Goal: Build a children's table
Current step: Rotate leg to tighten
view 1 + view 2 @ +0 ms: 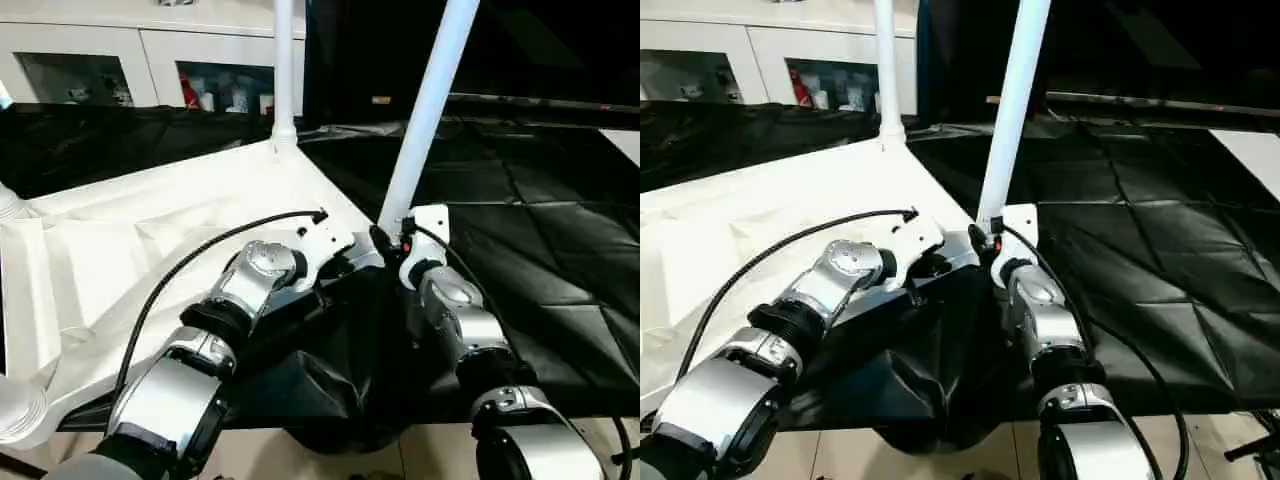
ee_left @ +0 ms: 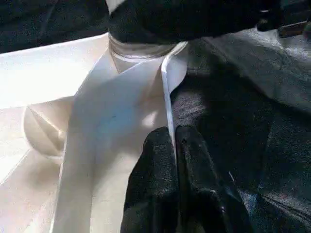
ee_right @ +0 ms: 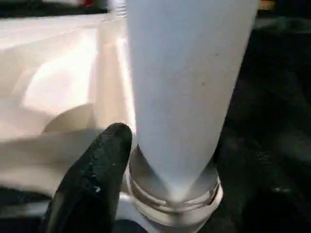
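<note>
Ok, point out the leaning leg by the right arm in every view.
Left eye: leaning leg, top centre-right.
Right eye: leg, top centre.
Left wrist: its base collar, top.
Right wrist: leg, centre.
Shared landmark: tabletop corner socket.

My tabletop (image 1: 150, 230) is plain white, ribs and rim alike, and the legs (image 1: 428, 110) standing in it are the same unmarked white. The cloth (image 1: 540, 240) under it is glossy black, creased into a loose diamond pattern. My left gripper (image 2: 176, 141) has black fingers; my right gripper's finger (image 3: 95, 179) is black too. My forearms (image 1: 170, 395) are silver with black joints and a black cable (image 1: 200, 250). The cabinet (image 1: 150, 45) behind is white.
</note>
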